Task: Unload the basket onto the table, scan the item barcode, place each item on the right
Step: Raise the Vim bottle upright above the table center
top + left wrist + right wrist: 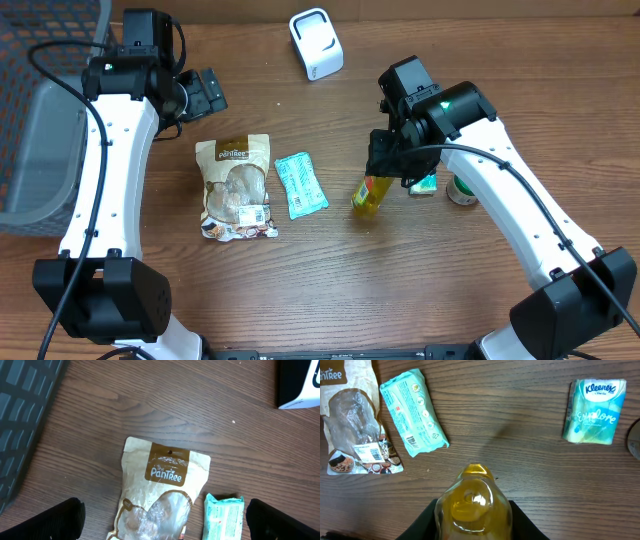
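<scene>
Holding the yellow bottle [368, 198] near the middle of the table [330, 290], the right gripper [380, 172] is clamped on its upper body in the overhead view. The white scanner [316, 42] stands well apart, at 11 o'clock from the bottle. The left gripper [205, 92], jaws wide apart and empty, hovers at 11 o'clock of the snack pouch [237, 187].

The left wrist view shows that pouch, a teal wipes pack [222, 517] and a scanner corner at 2 o'clock.

In the right wrist view the 2 fingers [524, 525] flank the bottle, and no barcode shows on it. My judgement: carry it steadily toward the scanner and rotate it until the code faces the window.
</scene>
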Tool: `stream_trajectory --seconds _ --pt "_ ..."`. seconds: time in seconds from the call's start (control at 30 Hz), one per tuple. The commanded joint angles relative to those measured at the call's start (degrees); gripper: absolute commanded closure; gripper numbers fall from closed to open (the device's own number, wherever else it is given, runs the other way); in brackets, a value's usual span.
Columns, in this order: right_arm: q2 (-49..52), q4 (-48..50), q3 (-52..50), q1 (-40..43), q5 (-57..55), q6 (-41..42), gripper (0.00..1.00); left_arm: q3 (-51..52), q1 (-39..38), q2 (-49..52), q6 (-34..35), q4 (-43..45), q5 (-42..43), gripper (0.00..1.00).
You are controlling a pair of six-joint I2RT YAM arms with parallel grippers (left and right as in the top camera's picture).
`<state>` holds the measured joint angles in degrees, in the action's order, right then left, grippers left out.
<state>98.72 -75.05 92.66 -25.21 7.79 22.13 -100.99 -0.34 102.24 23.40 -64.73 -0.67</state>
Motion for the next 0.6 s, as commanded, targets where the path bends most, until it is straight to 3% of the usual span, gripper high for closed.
stream_trajectory --seconds 0.0,0.57 --pt "-1.5 0.1 0.3 -0.2 -0.3 0.4 0.89 -1.0 -0.1 -0.6 -0.7 0.0 0.1 0.00" --pt "-1.5 -0.3 0.3 -0.2 -1.8 0.4 0.89 -1.0 -0.1 -0.6 -0.7 0.0 0.1 0.00"
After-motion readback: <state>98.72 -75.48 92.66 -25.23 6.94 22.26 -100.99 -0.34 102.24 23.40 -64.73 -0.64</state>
